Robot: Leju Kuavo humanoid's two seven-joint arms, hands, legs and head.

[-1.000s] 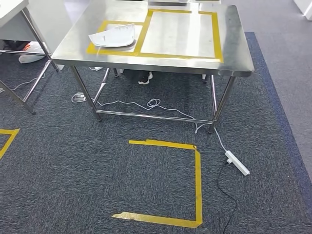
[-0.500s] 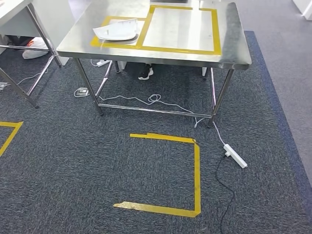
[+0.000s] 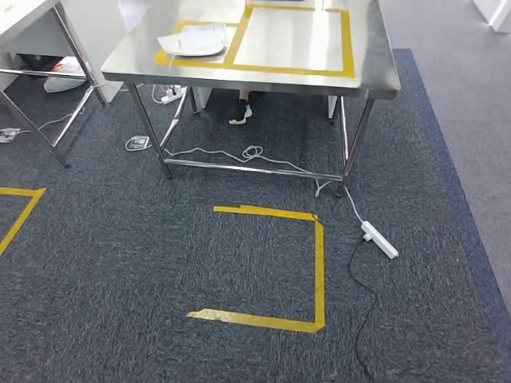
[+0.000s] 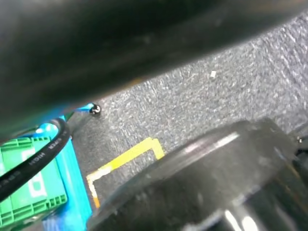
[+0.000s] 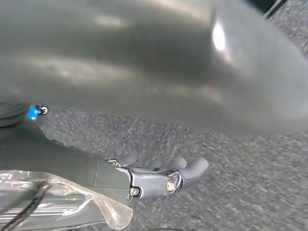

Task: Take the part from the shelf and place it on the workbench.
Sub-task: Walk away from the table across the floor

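In the right wrist view, the robot's right hand point(image 5: 160, 180), grey with dark metal fingers point(image 5: 192, 168), hangs above the carpet. The fingers stretch out nearly straight, lying close alongside one another, and nothing is held in them. A clear plastic sleeve covers the wrist behind the hand.

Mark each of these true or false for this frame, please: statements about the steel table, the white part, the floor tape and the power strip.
1. A white part lies on the steel table. True.
2. The part sits in the larger taped rectangle. False: it lies in the smaller one, on the left; the larger rectangle is bare.
3. A white power strip lies on the carpet by the table's right leg. True.
4. The floor tape is red. False: yellow.
5. The right hand holds the part. False: it holds nothing.
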